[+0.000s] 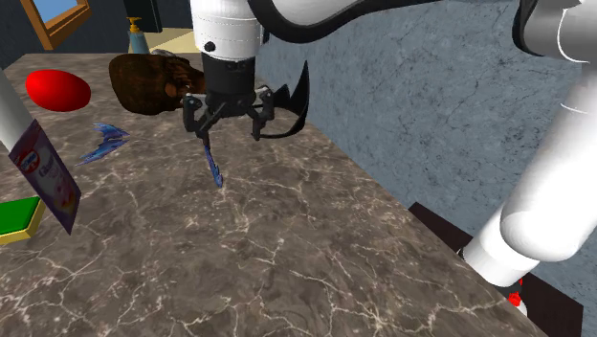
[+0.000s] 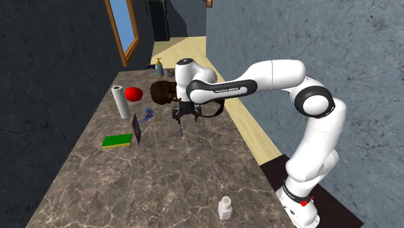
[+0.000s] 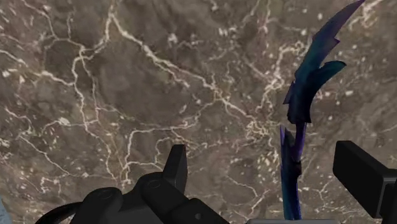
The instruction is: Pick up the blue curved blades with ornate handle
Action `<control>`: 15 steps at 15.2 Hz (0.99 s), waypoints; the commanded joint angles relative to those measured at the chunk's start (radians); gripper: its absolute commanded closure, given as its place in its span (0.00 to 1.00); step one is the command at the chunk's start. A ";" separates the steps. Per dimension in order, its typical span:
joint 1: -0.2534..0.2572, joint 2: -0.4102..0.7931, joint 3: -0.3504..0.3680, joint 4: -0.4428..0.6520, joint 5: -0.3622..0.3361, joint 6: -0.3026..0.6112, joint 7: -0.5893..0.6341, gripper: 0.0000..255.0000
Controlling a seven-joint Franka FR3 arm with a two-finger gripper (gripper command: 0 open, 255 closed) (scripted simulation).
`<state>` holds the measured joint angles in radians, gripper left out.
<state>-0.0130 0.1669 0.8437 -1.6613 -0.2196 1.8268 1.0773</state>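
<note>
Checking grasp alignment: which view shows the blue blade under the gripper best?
The wrist view: the blade shows between the open jaws, touching neither, its curved, spiked outline plain. The shoulder view shows it as a thin blue sliver below the gripper; the second exterior view shows it as a small streak.

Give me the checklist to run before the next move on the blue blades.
1. Blue curved blades between the jaws of the gripper: ok.
2. Jaws shut on the blades: not ok; they stand apart and neither touches them.
3. Blades centred in the gap: not ok; they sit well to one side.
4. Blades lying flat on the marble counter: cannot tell; the shoulder view shows them slanting down from the gripper.
5. Second blue piece clear of the gripper: ok; it lies apart.
</note>
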 commanded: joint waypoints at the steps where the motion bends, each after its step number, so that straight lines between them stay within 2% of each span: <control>1: 0.064 0.119 -0.003 0.104 -0.094 -0.030 0.087 0.00; 2: 0.103 0.172 -0.013 0.159 -0.132 -0.047 0.119 0.00; 3: 0.116 0.186 -0.020 0.175 -0.140 -0.052 0.126 0.00; 10: 0.105 0.191 -0.029 0.078 -0.150 0.045 0.143 0.00; 12: 0.105 0.191 -0.029 0.078 -0.150 0.045 0.143 0.00; 13: 0.106 0.193 -0.029 0.081 -0.152 0.044 0.144 1.00; 15: 0.106 0.193 -0.029 0.081 -0.151 0.044 0.143 1.00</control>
<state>0.0926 0.3594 0.8147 -1.5802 -0.3707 1.8707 1.2205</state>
